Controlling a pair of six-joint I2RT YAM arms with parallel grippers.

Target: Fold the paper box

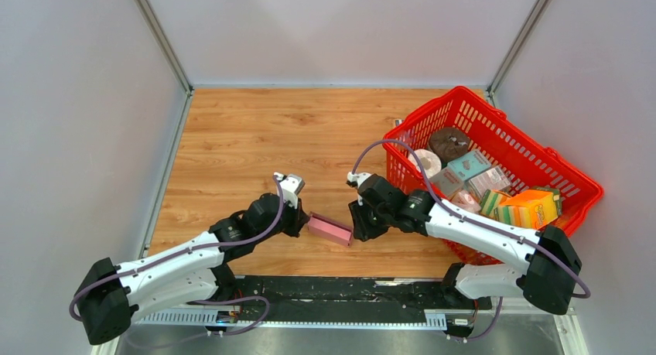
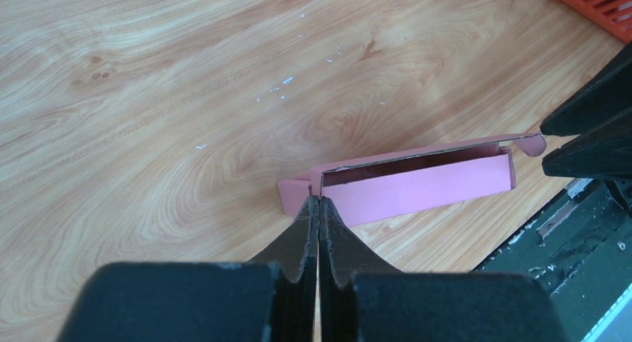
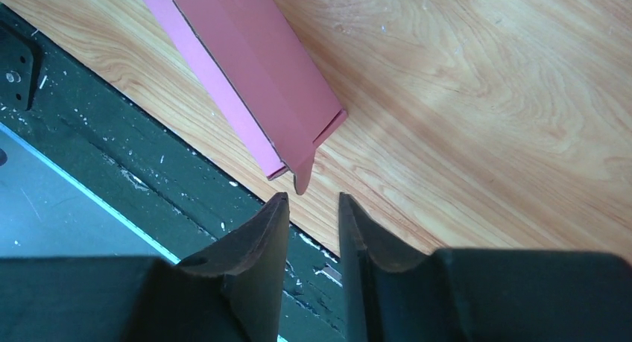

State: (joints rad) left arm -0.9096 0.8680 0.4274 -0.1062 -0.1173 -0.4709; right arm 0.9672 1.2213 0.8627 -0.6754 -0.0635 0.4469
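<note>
- The left arm (image 1: 178, 266) reaches from the near-left corner up and to the right over the tabletop (image 1: 255, 131). Bare wood runs beyond it to the back wall and the left wall.
- The left jaws are closed tip to tip, with no gap. Their tips touch the left end of the box (image 1: 330, 230), at the seam between its end flap (image 2: 293, 195) and its front wall. Card is nipped between them.
- The box is a slim pink oblong held up off the tabletop between the two arms. In the top view its long axis runs from upper left to lower right, with one end towards each pair of jaws.
- In the left wrist view, a narrow dark slot (image 2: 417, 165) runs along the top of the box.
- The box is held up close to the near edge of the wood, just beyond the black rail (image 1: 348, 289).
- A rounded tab (image 3: 304, 179) juts from the right end of the box. It is just ahead of the gap in the right jaws, not within it.
- The right jaws stand narrowly apart and hold nothing. They sit just beside the right end of the box, over the near edge of the wood.
- The right arm (image 1: 480, 231) comes from the near-right corner and crosses in front of the basket (image 1: 526, 150).
- The basket is red and holds goods. It fills the right side of the tabletop, apart from the box.
</note>
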